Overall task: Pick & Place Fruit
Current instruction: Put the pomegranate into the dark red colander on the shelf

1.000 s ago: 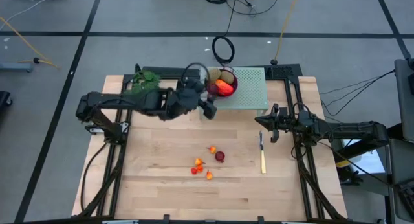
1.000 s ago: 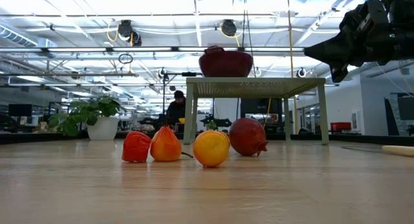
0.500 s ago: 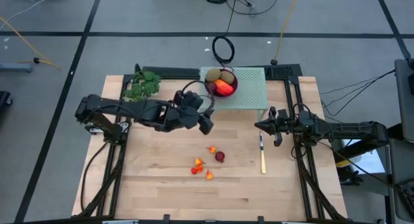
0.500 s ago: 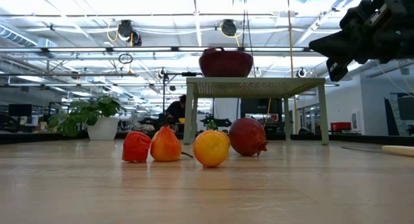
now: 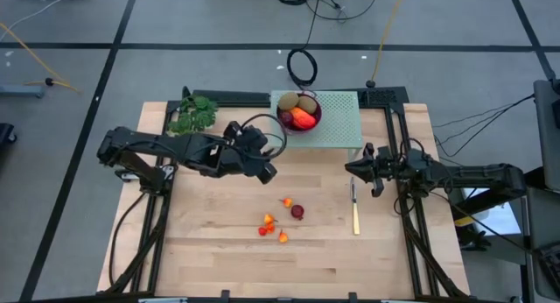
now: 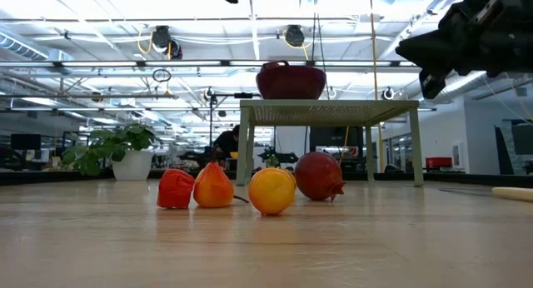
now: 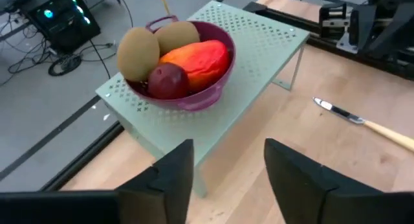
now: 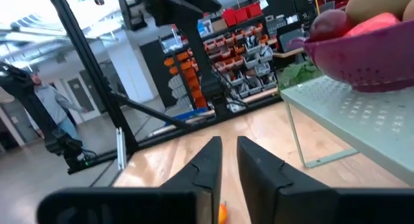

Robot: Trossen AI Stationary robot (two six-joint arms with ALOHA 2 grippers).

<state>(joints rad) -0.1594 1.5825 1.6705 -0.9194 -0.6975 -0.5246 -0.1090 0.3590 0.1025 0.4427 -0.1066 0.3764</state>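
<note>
- Right now the left gripper (image 5: 269, 172) hangs over the wooden table (image 5: 219, 250), near the little green stand (image 5: 341, 128). Its two fingers (image 7: 173, 179) are spread apart and hold nothing.
- On the stand sits a purple bowl (image 7: 217, 68). Inside it are two brown kiwis (image 7: 138, 51), one long orange-red fruit (image 7: 194, 56) and one dark red round fruit (image 7: 169, 80), all touching each other.
- More fruit lies on the table, well apart from the bowl: another dark red round one (image 5: 297, 212) and a few tiny orange-red ones (image 5: 267, 224) close together beside it.
- From table height, those small fruits (image 6: 215, 188) stand in a row, side by side.
- The right gripper (image 5: 357, 169) waits by the right side of the table, near the stand. Its fingers (image 8: 206, 166) look nearly together with a thin gap, though I can't be fully sure from here.
- A knife with a yellow handle (image 5: 355, 211) lies flat on the table just below the right gripper.
- A green leafy bunch (image 5: 194, 113) lies at the far left corner.
</note>
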